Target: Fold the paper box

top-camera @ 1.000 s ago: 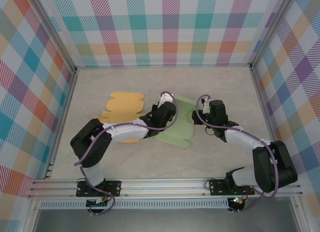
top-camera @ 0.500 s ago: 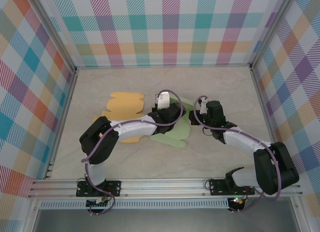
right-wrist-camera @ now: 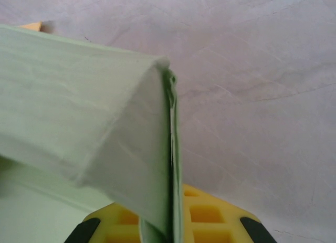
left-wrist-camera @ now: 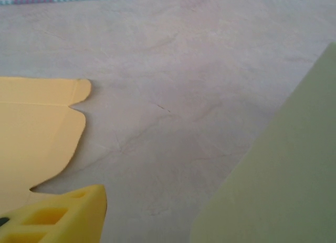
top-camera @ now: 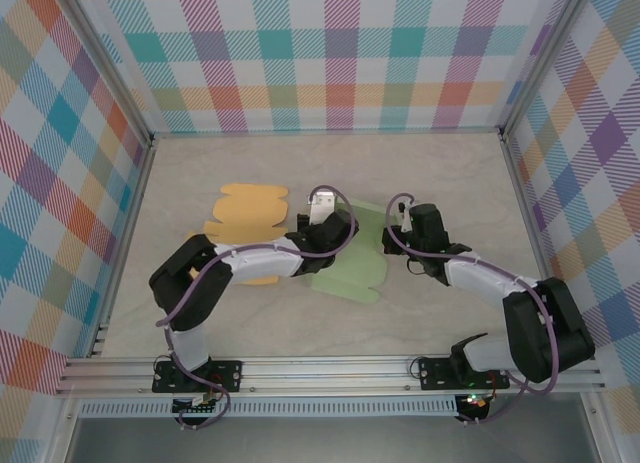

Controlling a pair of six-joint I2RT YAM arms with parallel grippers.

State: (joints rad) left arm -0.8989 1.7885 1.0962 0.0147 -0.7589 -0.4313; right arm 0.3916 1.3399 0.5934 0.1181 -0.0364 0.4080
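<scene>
The right tool (right-wrist-camera: 170,224) is clamped on the upturned edge of the green paper box (top-camera: 352,271), which spreads over the tabletop (top-camera: 450,168) to its left. The left tool (top-camera: 322,207) is above the sheet's far corner, parted and holding nothing, with the orange paper box (top-camera: 245,218) just to its left.

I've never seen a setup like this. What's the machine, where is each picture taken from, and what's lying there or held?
Two robot arms are bolted at a table's near edge. One picture looks down from above and behind; the other two come from wrist cameras. On the table lie an orange cutout and a green cutout, flat paper boxes. The right gripper is shut on the green cutout's edge, bending it up. The left gripper sits between the cutouts, holding nothing visible.
</scene>
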